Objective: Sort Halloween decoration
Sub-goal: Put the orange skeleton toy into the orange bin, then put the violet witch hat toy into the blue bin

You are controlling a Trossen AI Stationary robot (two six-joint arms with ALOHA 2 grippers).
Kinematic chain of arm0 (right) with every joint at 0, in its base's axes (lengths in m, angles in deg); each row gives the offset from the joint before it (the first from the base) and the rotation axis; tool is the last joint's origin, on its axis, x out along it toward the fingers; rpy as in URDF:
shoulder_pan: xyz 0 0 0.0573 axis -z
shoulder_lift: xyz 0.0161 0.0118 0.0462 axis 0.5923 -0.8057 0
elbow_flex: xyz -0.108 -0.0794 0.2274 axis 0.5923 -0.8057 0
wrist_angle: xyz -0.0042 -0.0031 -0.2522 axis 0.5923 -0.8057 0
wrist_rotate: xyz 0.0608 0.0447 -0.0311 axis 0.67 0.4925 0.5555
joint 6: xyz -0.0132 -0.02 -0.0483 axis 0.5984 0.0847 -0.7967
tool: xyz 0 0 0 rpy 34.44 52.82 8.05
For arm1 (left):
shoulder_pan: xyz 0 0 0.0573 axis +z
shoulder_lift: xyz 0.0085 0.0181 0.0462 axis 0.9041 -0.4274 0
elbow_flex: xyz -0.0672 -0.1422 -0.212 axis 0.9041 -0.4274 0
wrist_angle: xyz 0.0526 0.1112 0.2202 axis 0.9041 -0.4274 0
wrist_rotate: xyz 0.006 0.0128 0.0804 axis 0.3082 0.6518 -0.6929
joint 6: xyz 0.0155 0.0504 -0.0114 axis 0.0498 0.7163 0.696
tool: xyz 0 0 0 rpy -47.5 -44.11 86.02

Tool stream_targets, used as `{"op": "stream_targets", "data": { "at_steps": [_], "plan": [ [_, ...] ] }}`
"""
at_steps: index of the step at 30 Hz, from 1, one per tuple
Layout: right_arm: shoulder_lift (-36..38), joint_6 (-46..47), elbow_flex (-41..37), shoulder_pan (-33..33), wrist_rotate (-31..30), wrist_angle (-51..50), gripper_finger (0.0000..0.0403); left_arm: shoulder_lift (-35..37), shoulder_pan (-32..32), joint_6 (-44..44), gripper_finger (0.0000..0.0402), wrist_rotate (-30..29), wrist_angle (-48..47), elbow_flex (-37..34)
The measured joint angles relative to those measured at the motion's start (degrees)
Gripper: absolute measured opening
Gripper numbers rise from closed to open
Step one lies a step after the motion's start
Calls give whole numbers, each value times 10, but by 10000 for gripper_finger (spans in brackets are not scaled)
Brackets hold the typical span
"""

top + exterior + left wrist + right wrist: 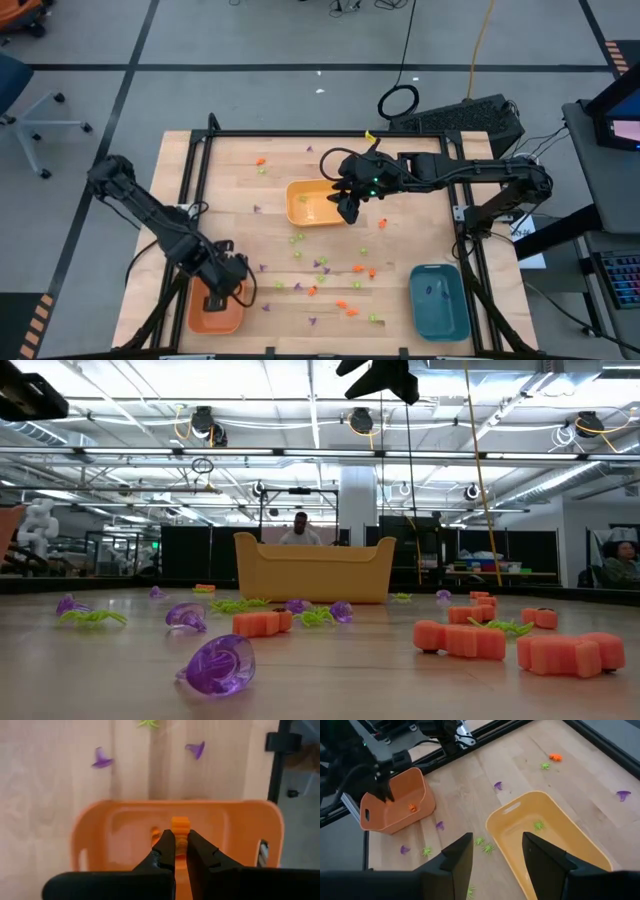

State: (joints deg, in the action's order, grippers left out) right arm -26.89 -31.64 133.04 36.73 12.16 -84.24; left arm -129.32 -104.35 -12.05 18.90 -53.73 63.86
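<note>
A: Status, Halloween decoration [322, 278]?
B: Many tiny pcs, orange, lt green, purple, scattered over wood table [240, 180], mostly centre, between yellow tray [300, 203] and near edge. Low view: purple piece [218, 664] closest to cam, orange blocks [460, 639] at picture right, green spider [92, 617] at picture left.
A: Any already in trays?
B: One green piece [538, 825] inside yellow tray. One orange piece [180, 824] inside orange tray [100, 820], just ahead of fingertips. Dark speck in teal tray [438, 300], not identifiable.
A: Left gripper [180, 845]?
B: Over orange tray at table's near left corner, pointing down into it. Fingers closed on an orange piece.
A: Right gripper [495, 851]?
B: Above near-right edge of yellow tray, mid-table. Fingers partly open, empty.
A: Tray layout?
B: Orange near left, teal near right, yellow centre, all well apart.
A: Beyond table?
B: Person [300, 530] seated behind yellow tray in low view, second person [620, 560] at picture's far right.
</note>
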Motion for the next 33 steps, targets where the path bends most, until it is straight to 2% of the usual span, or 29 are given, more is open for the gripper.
{"op": "stream_targets", "data": {
  "at_steps": [14,17,23,28,30,33],
  "plan": [
    [0,19,0,-1,2,-1,157,-96,-56,4,26,-11,-3,0],
    [0,19,0,-2,2,-2,157,-96,-63,-28,55,-31,-10,0],
    [0,18,0,-2,2,-11,157,-96,-74,-64,142,-40,-13,0],
    [0,18,0,-2,2,-12,157,-90,-76,-65,202,11,-22,1],
    [0,18,0,-2,2,-13,157,-79,-76,-66,213,42,-38,12],
    [0,18,0,-2,2,-16,157,-45,-76,-94,213,52,-68,39]
  ]
}}
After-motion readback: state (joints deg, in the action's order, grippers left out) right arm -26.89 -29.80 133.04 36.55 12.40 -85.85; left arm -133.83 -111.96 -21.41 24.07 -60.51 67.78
